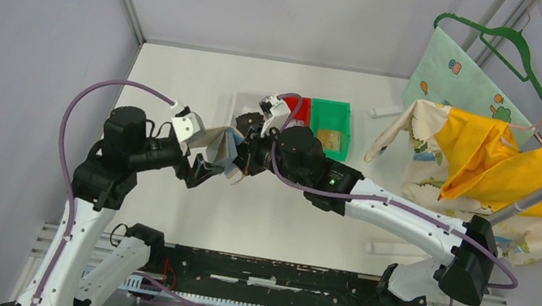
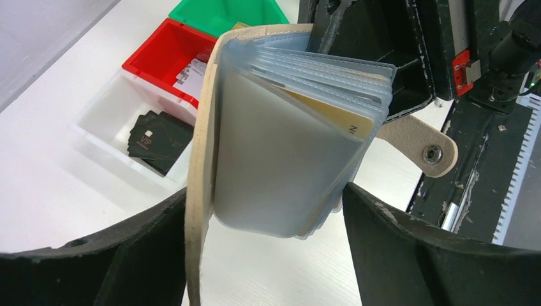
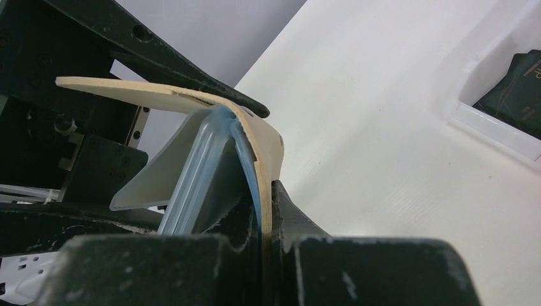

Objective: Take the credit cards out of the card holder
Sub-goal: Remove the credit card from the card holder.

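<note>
Black cards [image 2: 159, 135] already lie in the white bin [image 2: 105, 113] beyond the holder [image 2: 203, 159], but a tan card [image 2: 338, 121] remains sleeved; right gripper [image 3: 265, 191] pinches the cover, left gripper [image 2: 265, 194] spread.

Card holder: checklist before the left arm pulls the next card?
1. Hold: right gripper shut on the card holder, cover and sleeves pinched: ok.
2. Jaws: left gripper open, one finger on each side of the holder: ok.
3. Target: gold-tan card, edge showing in a sleeve: ok.
4. Grip on that card: none yet: not ok.
5. More cards in the other sleeves: cannot tell.
6. Drop spot: green bin holding a gold card, in plain view: ok.
</note>
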Motion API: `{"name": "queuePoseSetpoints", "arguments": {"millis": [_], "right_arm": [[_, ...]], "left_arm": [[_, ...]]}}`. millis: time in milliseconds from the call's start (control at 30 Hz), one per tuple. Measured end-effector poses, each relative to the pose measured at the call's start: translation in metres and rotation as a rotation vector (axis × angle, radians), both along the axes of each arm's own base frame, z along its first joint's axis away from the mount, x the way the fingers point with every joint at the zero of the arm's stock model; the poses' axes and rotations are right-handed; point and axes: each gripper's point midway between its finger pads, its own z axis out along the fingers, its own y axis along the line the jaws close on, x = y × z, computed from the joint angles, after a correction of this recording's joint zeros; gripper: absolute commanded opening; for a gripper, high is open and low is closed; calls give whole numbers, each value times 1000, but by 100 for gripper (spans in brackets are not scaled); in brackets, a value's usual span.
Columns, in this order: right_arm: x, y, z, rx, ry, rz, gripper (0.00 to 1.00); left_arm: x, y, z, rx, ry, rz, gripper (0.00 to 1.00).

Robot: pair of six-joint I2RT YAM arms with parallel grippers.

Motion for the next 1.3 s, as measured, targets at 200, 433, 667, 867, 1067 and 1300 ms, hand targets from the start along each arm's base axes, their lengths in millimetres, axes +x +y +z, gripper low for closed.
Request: {"name": "queuePoseSetpoints", "arguments": {"millis": [200, 433, 667, 867, 1067, 1300], "right_arm": [[2, 3, 1, -4, 0, -4, 0], [7, 1, 1, -4, -6, -31, 0], [4, -3, -1, 15, -14, -24, 0], [-8, -3, 0, 51, -22, 35, 0], [-23, -2, 2, 86, -66, 129, 0], [-37, -8, 20, 104, -149, 209, 0]], "left_arm": [[4, 4, -1, 16, -9, 31, 76], [12, 14, 11, 25, -89, 109, 74], [20, 22, 23, 27, -153, 171, 74], [22, 24, 24, 29, -160, 180, 74], [17, 19, 22, 24, -135, 146, 74], [5, 10, 27, 6, -102, 69, 63]]}}
